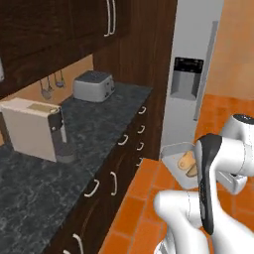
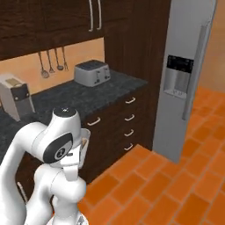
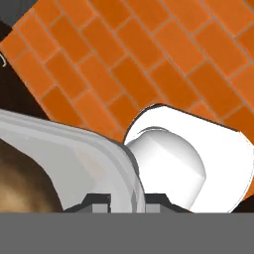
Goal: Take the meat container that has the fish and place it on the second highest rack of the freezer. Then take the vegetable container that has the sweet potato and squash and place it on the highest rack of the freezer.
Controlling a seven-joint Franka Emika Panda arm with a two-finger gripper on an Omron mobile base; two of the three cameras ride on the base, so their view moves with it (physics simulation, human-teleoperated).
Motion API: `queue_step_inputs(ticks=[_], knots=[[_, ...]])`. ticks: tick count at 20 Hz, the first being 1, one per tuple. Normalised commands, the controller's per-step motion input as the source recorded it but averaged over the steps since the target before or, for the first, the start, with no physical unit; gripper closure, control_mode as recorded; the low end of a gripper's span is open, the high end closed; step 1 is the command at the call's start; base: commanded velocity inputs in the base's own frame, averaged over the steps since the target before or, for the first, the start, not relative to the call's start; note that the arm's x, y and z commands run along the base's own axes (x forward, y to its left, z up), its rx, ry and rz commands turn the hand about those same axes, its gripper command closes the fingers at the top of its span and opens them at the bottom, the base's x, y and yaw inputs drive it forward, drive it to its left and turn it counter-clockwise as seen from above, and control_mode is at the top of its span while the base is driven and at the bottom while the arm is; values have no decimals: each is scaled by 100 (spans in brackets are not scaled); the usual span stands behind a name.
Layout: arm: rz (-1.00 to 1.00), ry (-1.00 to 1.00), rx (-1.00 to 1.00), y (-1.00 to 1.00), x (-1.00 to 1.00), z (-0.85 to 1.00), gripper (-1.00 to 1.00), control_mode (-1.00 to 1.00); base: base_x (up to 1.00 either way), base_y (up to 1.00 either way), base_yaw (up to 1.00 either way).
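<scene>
My gripper (image 3: 128,200) is shut on the rim of the clear vegetable container (image 3: 74,149), and a brown-tan vegetable piece (image 3: 20,183) lies inside it. In the left base view the vegetable container (image 1: 174,151) hangs in front of my arm over the floor, holding orange and tan pieces (image 1: 187,161). A corner of the container (image 2: 85,135) peeks out beside my arm in the right base view. The freezer (image 1: 191,74) (image 2: 182,79) stands ahead with its door closed, so its racks are hidden. The meat container with the fish is out of view.
A dark counter (image 1: 99,124) with drawers (image 1: 141,130) runs along the left, carrying a toaster (image 1: 93,85) and a white appliance (image 1: 34,129). Orange tile floor (image 2: 176,180) lies between me and the freezer.
</scene>
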Motion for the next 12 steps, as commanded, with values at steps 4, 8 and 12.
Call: queue_step_inputs(ticks=[4,8,12], knots=[[0,0,0,0,0,0,100,100,39,-31,-87],[0,0,0,0,0,0,100,100,100,-9,-56],[0,0,0,0,0,0,100,100,100,-10,-30]])
